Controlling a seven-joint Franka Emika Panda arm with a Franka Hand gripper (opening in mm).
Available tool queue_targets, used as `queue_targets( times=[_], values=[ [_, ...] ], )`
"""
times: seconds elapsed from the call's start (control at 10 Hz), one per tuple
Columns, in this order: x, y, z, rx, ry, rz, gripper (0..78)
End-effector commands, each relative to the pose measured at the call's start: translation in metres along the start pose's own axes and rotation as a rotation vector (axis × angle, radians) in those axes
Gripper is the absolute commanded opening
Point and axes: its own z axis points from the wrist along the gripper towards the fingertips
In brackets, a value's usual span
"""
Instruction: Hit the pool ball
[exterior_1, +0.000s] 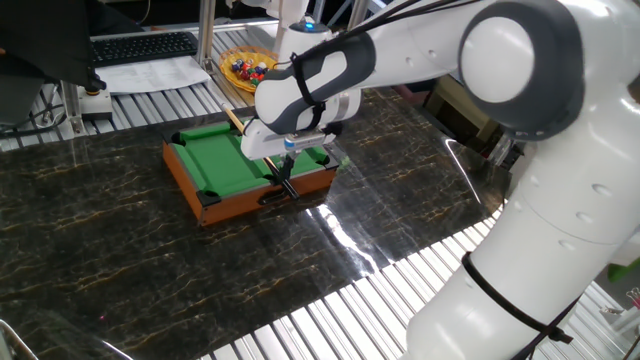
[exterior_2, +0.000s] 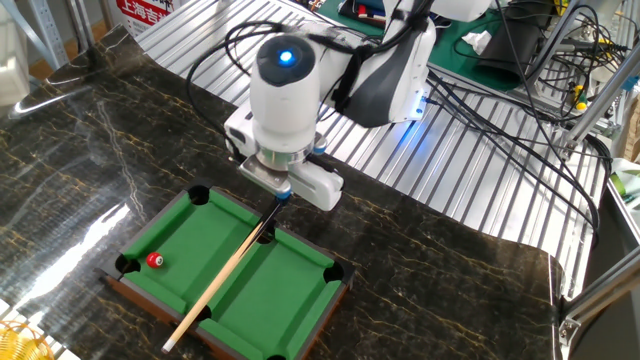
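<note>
Arm arched over pool table (exterior_2: 300, 290), wrist vertical; gripper (exterior_2: 277, 206) at cue (exterior_2: 225, 276) butt, jaws' state hidden; red ball (exterior_2: 154, 260) well apart

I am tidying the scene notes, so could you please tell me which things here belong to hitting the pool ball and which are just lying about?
For the job:
gripper
cue
red ball
pool table

Lying about:
bowl of balls
keyboard
papers
cables
</note>
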Motion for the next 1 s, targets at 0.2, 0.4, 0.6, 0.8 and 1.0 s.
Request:
queue_targets(
  times=[0.2,0.4,0.6,0.8,1.0],
  values=[
    [0.0014,-0.0046,0.0045,0.021,0.007,0.012,0.0],
    [0.0015,-0.0045,0.0047,0.038,0.008,0.025,0.0],
    [0.0018,-0.0043,0.0049,0.038,0.008,0.029,0.0],
    [0.0020,-0.0043,0.0050,0.034,0.008,0.035,0.0],
    [0.0022,-0.0042,0.0052,0.031,0.008,0.046,77.4]
  ],
)
